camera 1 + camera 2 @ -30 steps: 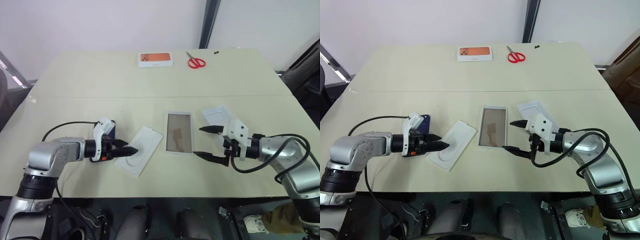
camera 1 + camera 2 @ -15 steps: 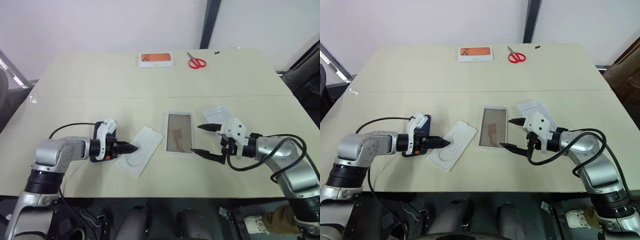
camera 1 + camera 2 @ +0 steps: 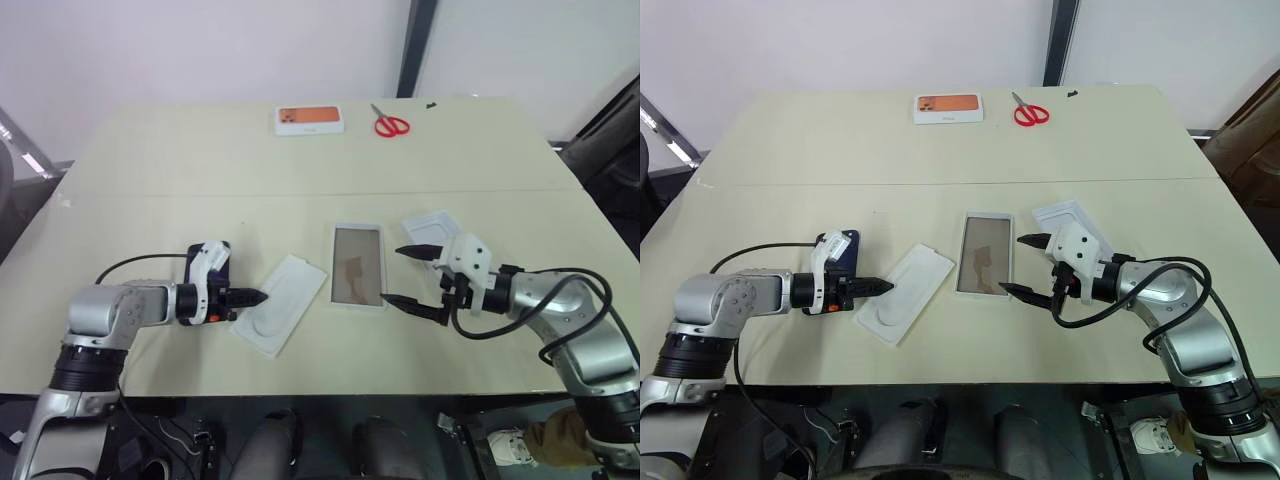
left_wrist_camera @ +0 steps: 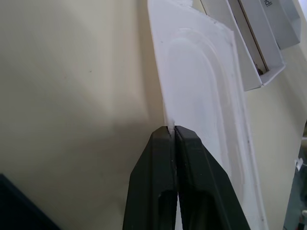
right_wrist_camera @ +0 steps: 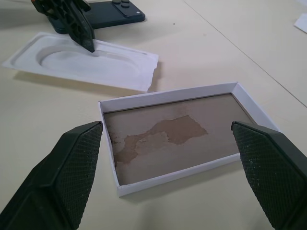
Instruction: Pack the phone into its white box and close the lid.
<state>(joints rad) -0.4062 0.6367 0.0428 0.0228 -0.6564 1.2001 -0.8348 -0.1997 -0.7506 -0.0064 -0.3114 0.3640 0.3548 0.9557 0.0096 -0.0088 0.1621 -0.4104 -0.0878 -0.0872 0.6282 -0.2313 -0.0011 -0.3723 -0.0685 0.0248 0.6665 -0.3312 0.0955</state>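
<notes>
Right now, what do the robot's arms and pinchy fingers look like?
Both arms are shiny silver-grey tubes with black joints. A black cable loops along each one. Each wrist has a white blocky piece, and the left one shows a small orange spot. The left gripper and the right gripper each have two pointed black fingers, with bumpy textured pads.

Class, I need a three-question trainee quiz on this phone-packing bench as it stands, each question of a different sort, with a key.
1. True or false: the left gripper is shut on the edge of the flat white insert.
2. What lies inside the white box? A) the phone B) scissors C) nothing but its brown floor
3. Fill in: the right gripper, its fingers spread wide, is beside the ____.

Key
1. True; the insert's thin edge is pinched between its fingers.
2. C; the phone lies on the table near the left gripper.
3. White box.
</notes>
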